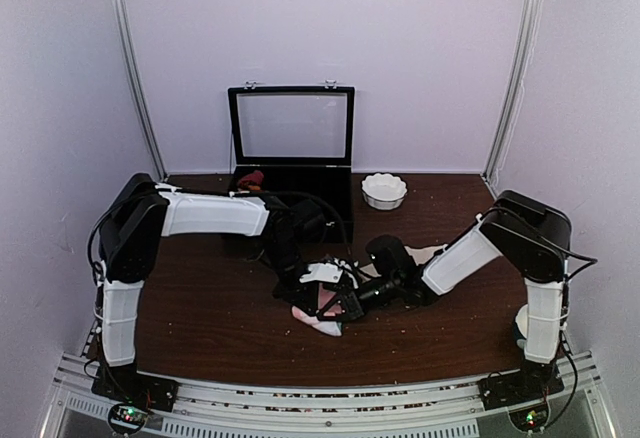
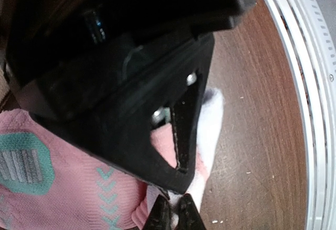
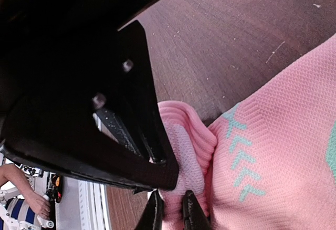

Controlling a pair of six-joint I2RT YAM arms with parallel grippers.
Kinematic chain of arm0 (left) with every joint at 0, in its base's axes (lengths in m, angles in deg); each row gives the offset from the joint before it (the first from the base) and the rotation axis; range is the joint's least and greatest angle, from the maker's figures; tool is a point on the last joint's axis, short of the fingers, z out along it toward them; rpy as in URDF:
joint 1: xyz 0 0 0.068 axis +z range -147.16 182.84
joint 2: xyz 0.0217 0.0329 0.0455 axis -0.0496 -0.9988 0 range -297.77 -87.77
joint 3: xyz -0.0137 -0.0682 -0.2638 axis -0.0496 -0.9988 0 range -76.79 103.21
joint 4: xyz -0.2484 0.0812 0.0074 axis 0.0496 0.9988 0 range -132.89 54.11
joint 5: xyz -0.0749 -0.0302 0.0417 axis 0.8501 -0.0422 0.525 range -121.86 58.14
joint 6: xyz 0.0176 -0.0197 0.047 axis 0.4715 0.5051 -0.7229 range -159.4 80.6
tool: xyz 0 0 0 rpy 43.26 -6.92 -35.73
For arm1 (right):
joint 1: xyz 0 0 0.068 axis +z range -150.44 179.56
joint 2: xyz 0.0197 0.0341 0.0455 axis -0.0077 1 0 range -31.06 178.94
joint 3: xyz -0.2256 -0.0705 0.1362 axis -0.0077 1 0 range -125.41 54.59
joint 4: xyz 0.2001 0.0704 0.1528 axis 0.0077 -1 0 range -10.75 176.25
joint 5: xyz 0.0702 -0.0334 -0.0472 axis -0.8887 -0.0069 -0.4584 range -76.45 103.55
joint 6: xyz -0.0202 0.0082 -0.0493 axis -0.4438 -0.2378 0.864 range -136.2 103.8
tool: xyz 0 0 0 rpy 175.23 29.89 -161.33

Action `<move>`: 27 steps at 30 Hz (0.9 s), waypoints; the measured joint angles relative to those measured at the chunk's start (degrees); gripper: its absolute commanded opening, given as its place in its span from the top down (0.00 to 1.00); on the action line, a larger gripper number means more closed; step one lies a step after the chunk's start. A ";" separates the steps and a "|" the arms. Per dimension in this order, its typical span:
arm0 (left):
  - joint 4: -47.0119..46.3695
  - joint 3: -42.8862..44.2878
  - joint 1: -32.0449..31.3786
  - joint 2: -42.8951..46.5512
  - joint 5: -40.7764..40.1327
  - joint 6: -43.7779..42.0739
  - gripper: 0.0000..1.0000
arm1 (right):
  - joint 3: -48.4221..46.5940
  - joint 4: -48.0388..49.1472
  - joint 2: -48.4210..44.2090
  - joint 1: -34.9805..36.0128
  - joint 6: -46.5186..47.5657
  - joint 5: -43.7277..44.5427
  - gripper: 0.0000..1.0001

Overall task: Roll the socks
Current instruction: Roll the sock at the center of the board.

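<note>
Left arm (image 1: 215, 215) rises from the lower left of the overhead view, white forearm level toward the centre, wrist bent down. Right arm (image 1: 460, 258) folds near the right edge and slopes down-left. The two wrists meet close together at lower centre. Left gripper (image 2: 172, 217) and right gripper (image 3: 173, 214) each pinch the pink sock (image 3: 273, 156), jaws almost together

The pink sock (image 2: 68, 188) carries mint chevrons and a grey-striped mint patch; the table (image 2: 262, 109) is dark brown.
</note>
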State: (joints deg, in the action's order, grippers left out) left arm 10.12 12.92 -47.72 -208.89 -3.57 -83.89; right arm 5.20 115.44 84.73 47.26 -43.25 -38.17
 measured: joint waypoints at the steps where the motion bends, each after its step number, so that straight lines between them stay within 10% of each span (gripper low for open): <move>1: 0.28 0.46 0.00 -0.39 0.26 -0.07 0.95 | 0.55 0.44 -0.33 0.00 0.07 0.24 0.86; 16: 10.27 10.58 -0.20 -9.14 7.54 -0.98 0.93 | 8.22 -8.72 -12.33 2.54 5.53 12.87 0.52; 18: 10.75 10.91 -0.57 -9.40 8.20 -1.81 0.92 | 9.18 -10.47 -14.38 3.37 6.10 15.67 0.03; 27: 16.48 14.14 -1.79 -14.67 7.80 -0.90 0.91 | 16.31 -17.27 -27.12 8.11 12.83 30.67 0.00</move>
State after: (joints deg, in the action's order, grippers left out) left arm 26.60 27.07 -49.52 -223.56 4.24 -84.78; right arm 21.51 98.17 57.61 55.37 -30.42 -7.50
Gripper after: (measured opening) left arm 0.091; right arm 0.996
